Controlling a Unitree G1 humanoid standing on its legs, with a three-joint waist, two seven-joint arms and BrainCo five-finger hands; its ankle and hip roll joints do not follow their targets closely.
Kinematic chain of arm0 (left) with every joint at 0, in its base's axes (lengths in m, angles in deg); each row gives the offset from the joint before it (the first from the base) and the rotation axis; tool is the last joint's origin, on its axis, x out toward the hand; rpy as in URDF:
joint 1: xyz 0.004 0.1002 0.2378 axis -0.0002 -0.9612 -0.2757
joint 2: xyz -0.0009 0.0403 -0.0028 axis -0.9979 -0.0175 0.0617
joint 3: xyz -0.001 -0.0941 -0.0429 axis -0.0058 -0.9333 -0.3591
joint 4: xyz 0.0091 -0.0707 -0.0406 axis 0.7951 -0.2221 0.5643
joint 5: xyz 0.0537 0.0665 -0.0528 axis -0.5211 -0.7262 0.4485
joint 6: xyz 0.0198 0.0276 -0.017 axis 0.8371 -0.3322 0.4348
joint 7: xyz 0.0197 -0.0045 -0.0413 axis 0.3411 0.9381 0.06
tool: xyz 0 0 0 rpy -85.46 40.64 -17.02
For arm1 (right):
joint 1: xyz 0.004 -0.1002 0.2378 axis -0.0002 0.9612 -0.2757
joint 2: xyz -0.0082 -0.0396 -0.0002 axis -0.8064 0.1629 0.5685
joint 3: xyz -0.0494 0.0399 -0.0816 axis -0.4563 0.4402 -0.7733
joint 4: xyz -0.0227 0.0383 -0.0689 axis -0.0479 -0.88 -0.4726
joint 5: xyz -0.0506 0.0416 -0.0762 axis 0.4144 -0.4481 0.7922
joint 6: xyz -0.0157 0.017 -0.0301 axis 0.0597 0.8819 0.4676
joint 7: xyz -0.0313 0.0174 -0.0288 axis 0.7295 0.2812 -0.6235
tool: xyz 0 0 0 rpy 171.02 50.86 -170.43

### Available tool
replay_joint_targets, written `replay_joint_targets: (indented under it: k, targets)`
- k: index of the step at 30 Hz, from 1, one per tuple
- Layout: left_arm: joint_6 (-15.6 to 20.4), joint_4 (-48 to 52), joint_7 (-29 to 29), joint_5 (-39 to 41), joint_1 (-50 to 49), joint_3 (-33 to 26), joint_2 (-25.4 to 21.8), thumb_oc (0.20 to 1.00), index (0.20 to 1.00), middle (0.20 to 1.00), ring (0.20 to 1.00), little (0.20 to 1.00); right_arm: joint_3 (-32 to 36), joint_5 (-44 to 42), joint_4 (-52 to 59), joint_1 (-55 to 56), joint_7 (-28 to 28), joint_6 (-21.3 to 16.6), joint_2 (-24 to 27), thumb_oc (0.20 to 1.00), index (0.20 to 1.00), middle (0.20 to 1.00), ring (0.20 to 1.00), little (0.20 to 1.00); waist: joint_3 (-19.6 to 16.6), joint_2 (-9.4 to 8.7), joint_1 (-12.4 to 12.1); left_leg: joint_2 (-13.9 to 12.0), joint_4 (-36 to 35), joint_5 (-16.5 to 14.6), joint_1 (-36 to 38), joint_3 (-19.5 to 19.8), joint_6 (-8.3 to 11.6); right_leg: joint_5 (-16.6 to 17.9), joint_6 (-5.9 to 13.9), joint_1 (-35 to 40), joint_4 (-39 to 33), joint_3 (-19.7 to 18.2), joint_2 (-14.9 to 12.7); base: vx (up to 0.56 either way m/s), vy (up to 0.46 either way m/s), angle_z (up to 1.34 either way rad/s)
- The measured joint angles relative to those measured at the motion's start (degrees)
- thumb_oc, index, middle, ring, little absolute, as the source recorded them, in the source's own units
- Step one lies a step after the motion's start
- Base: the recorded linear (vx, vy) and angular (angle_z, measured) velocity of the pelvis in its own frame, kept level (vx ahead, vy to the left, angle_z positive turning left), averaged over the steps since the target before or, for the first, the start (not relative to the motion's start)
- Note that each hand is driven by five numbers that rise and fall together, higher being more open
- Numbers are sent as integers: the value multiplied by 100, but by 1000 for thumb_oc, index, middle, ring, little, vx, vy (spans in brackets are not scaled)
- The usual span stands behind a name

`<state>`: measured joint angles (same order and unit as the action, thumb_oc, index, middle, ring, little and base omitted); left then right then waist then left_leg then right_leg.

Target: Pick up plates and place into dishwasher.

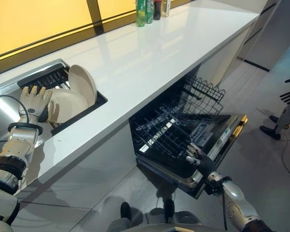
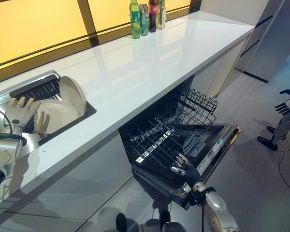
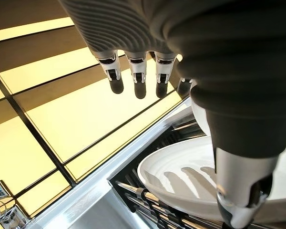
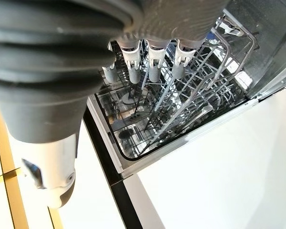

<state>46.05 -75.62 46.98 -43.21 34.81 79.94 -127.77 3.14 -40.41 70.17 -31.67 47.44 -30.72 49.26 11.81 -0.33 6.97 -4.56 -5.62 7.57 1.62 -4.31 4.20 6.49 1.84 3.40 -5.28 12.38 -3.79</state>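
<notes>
White countertop (image 1: 150,63) runs along the yellow window, with some bottles (image 2: 147,17) standing at its far end. At the near end we see the sink (image 1: 5,104) with a dark drying rack (image 1: 46,79) in it, and two cream plates (image 1: 70,96) lean there: one stands almost upright, the other leans in front of it. Below the counter the dishwasher (image 1: 217,137) is open, its door is down and the wire rack (image 2: 159,133) is pulled out. We see no plate in this rack, so we judge that the task is at its beginning and both plates are left to move.

Our left hand (image 1: 35,100) is at the front plate with its fingers straight and a little spread, the thumb apart; it does not grasp the plate yet. Our right hand (image 1: 197,155) hangs at the edge of the dishwasher door, fingers relaxed and holding nothing. Next we think the left hand must close on the plate rim.
</notes>
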Motion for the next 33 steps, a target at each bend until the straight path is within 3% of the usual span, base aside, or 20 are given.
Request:
replay_joint_targets:
  k: [7,14,23,33]
  targets:
    - [515,-396,76,5,5,129,200,1000,1000,1000,1000,1000,-2,-1,-124,-2,-1,0,1,1000,1000,1000,1000,1000,-10,-11,0,2,0,4,-34,-23,-5,27,-8,-57,1,-32,-2,-6,3,-2]
    - [792,-621,320,268,30,135,207,1000,1000,1000,1000,1000,-4,-2,-147,-5,-2,-5,74,1000,1000,1000,1000,1000,-10,-12,-2,2,-1,8,-64,-31,1,20,20,-99,-22,-63,-1,-19,6,0]
    - [823,-820,526,300,295,152,197,1000,1000,1000,1000,1000,-4,-30,-201,-121,-22,-116,286,1000,1000,1000,1000,1000,86,0,-9,1,0,77,-345,-43,19,81,45,-368,-25,-68,-4,-48,25,1]
    - [833,-875,498,522,878,166,-37,1000,1000,1000,1000,1000,7,-128,-201,-367,-117,-119,505,1000,1000,1000,1000,1000,624,76,-14,-16,4,130,-627,-186,55,140,124,-605,-26,-78,-26,-39,41,5]
